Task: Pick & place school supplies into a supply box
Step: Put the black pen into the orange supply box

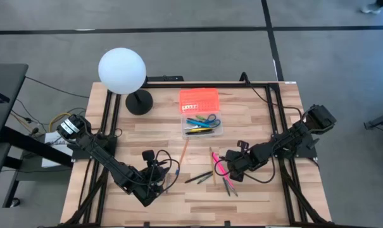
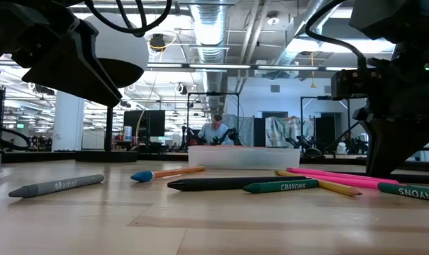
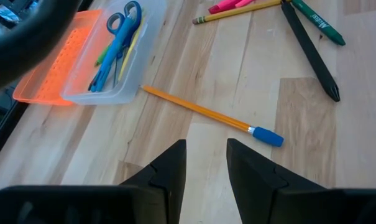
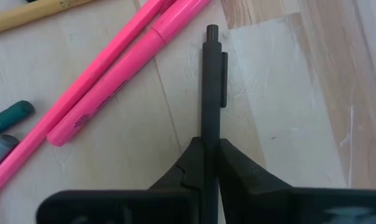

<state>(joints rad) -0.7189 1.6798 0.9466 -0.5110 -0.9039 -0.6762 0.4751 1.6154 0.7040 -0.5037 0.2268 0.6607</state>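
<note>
While my right gripper (image 4: 211,152) is clamped on a dark grey pen (image 4: 211,81) lying on the table (image 1: 254,202), the job looks partly done. The supply box (image 1: 201,130) sits near the table's centre toward twelve o'clock, its orange lid (image 1: 199,99) lying open behind it, and it already holds the blue-handled scissors (image 3: 120,25) plus a few pens. My judgement is that more than half remains outside: an orange pencil with a blue cap (image 3: 206,113) at about seven o'clock from the box, a black marker (image 3: 312,53), a green crayon (image 2: 281,187), a yellow pencil (image 3: 237,10), two pink markers (image 4: 122,78) and a grey crayon (image 2: 56,186).

My left gripper (image 3: 206,165) hovers low at the table's six o'clock side, fingers apart with nothing between them.

Only my right wrist view shows the fingers pinching the pen's barrel; from overhead that gripper (image 1: 231,161) hides the grip. Only the level view shows that the loose supplies all lie flat on the wood, with a person seated far behind.
</note>
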